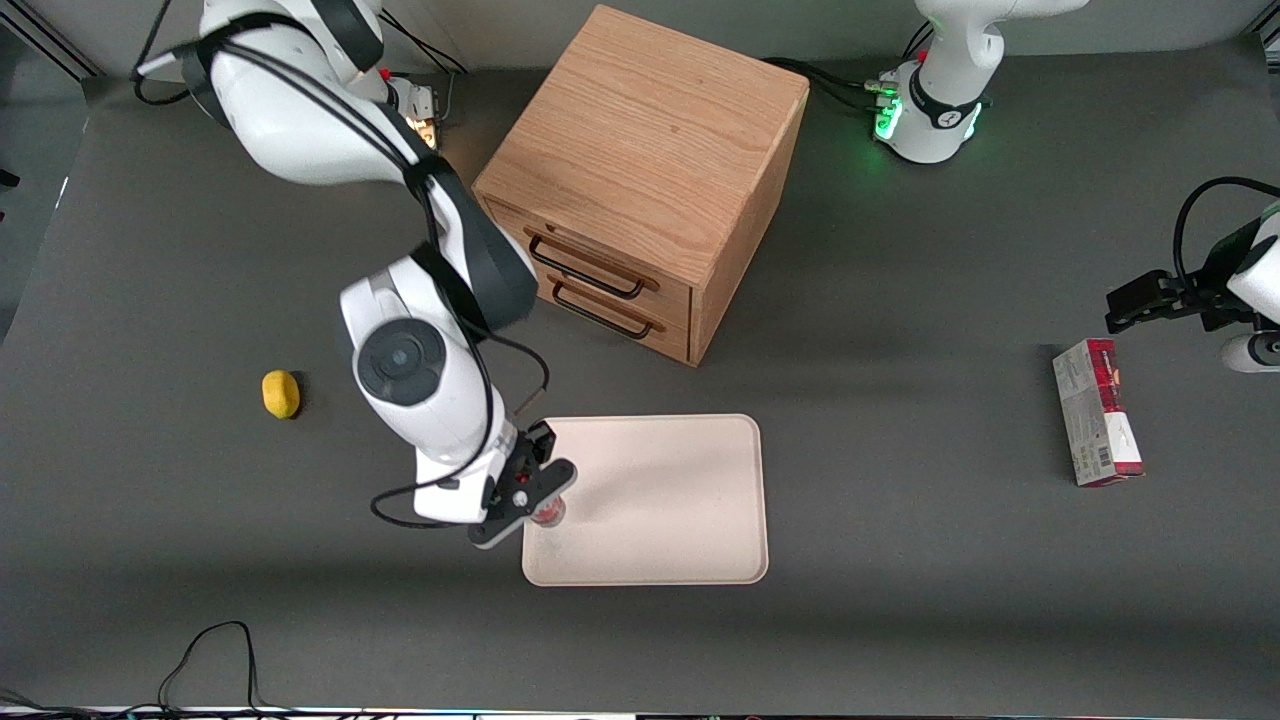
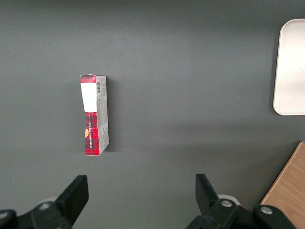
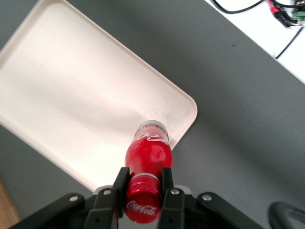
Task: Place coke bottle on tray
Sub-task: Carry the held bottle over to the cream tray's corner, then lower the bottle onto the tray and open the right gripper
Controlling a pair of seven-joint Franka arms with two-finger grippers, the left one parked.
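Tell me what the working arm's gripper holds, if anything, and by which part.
The gripper holds the coke bottle by its neck just below the cap, base down over the tray corner.

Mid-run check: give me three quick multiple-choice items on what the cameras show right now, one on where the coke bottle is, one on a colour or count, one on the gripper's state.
1. Where is the coke bottle?
A. Over the tray, near the corner at the working arm's end
B. On top of the wooden cabinet
C. Lying on the table beside the carton

2. How many drawer handles show on the cabinet's front?
A. One
B. Two
C. Four

3. What is the gripper doing?
A. Open above the yellow lump
B. Shut on nothing
C. Shut on the coke bottle's neck

Answers: 1 A, the right wrist view shows the bottle's base over the tray's corner. 2 B, the front view shows two dark handles, one above the other. 3 C, both fingers press the bottle just below its cap.
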